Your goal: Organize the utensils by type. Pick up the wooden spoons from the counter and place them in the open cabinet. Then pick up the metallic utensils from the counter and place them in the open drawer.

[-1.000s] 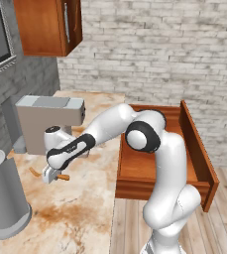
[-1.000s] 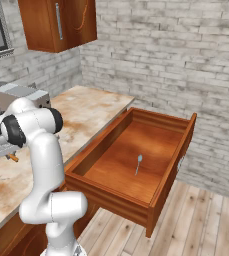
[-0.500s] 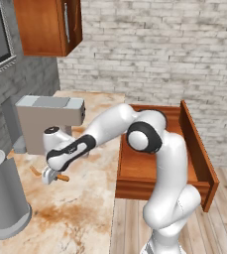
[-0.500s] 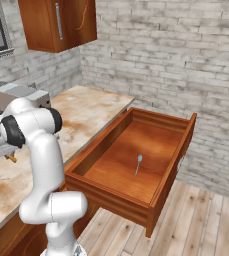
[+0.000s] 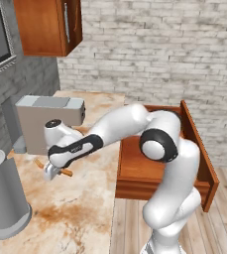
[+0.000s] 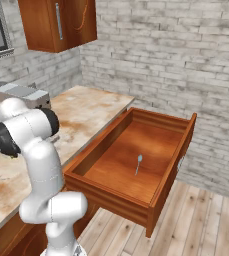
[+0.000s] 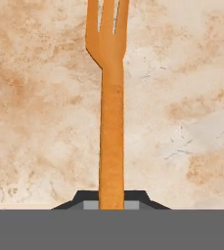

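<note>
The pincer (image 5: 52, 172) is closed on a wooden fork (image 7: 111, 112), low over the left part of the table (image 5: 80, 208), between a grey canister (image 5: 3, 196) and a boxy grey appliance (image 5: 48, 121). Right of the table, the drawer (image 6: 136, 162) stands open with one metal spoon (image 6: 138, 164) lying in it. The cabinet (image 5: 48, 25) hangs up at the far left.

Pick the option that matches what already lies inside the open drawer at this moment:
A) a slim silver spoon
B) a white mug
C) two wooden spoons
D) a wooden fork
A. In the right base view a single thin metal spoon lies on the smooth wood bottom of the drawer, while the orange wooden utensil is over the counter at the gripper, not in the drawer.
</note>
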